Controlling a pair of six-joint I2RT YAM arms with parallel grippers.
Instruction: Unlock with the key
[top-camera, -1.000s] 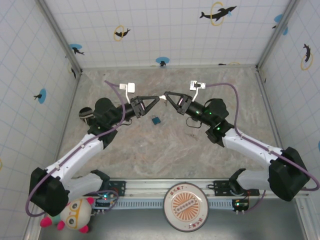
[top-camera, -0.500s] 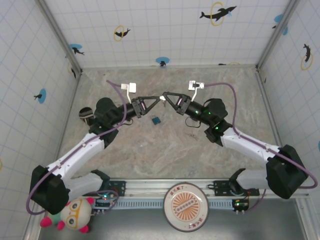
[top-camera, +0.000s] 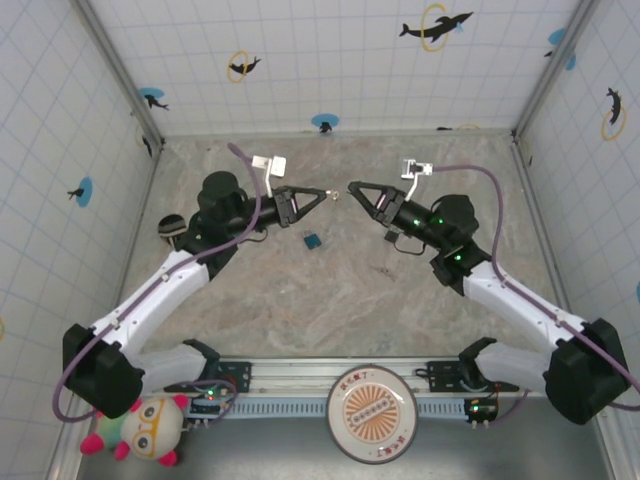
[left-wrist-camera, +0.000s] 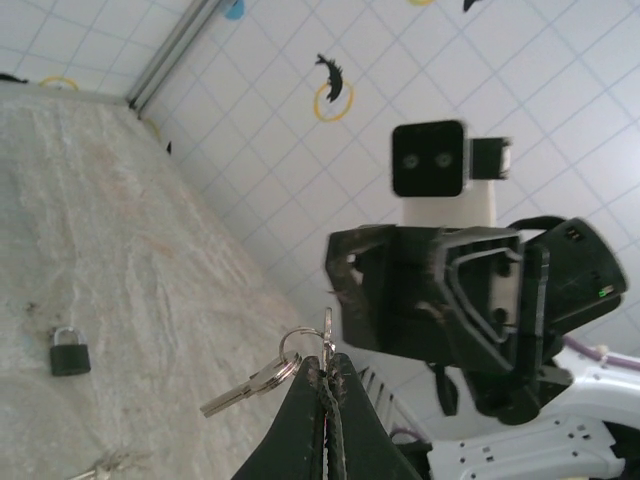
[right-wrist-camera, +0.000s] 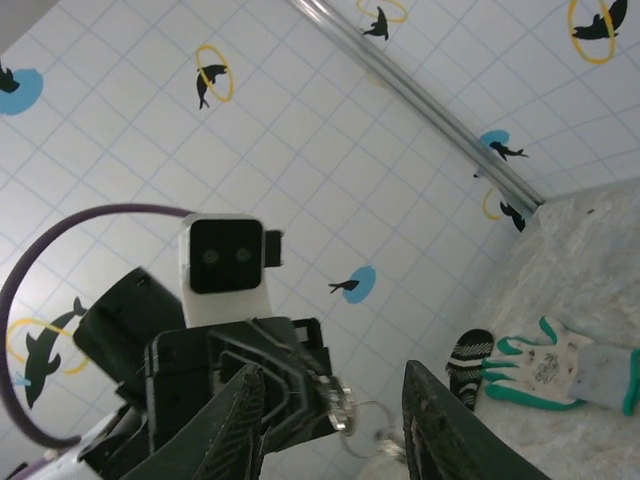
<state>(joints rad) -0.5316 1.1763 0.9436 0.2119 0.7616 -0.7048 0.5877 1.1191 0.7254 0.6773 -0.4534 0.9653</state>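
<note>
A flat silvery key (left-wrist-camera: 245, 388) dangles from a wire ring (left-wrist-camera: 298, 345) above the far middle of the table (left-wrist-camera: 120, 250), blade slanting toward that mottled stone surface. The left gripper (left-wrist-camera: 328, 372) pinches the ring's second key tight. The right gripper (right-wrist-camera: 333, 385) stands parted and empty.

Grippers are pulling apart
The right gripper (top-camera: 351, 186) is opening and backing off rightward, leaving the key (left-wrist-camera: 250, 388) in the left gripper (left-wrist-camera: 327, 365)

Sm. silver key (left-wrist-camera: 247, 388) dangles tilted midair fr. left hand (left-wrist-camera: 327, 368) pinch.
</note>
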